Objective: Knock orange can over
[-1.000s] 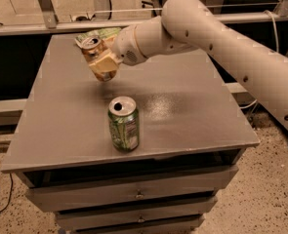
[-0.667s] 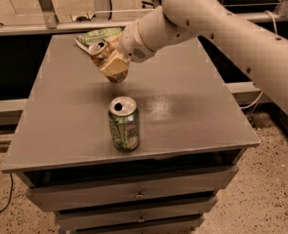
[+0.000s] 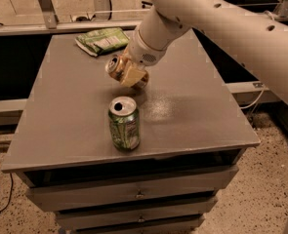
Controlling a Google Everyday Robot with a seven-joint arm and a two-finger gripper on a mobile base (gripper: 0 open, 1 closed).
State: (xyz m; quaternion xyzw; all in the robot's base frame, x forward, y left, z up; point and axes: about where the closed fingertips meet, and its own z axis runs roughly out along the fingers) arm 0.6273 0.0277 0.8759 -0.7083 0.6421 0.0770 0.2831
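Observation:
The orange can point(image 3: 115, 66) is tipped on its side, its silver top facing the left front, just above or on the grey tabletop point(image 3: 192, 106) near the middle. My gripper point(image 3: 130, 73) is shut on it, with a tan finger point(image 3: 133, 75) across its body, at the end of the white arm that comes in from the upper right. The can's lower side is hidden by the finger. A green drink can point(image 3: 124, 124) stands upright in front of the gripper, a short gap away.
A green snack bag point(image 3: 102, 40) lies at the back of the table. The table is a grey cabinet with drawers point(image 3: 138, 195) below. Metal frame legs and cables stand behind it, and speckled floor lies to the right.
The gripper has carried the orange can from the back left toward the table's middle and downward, closer to the green can. The can is now tipped further over. The green can has not moved.

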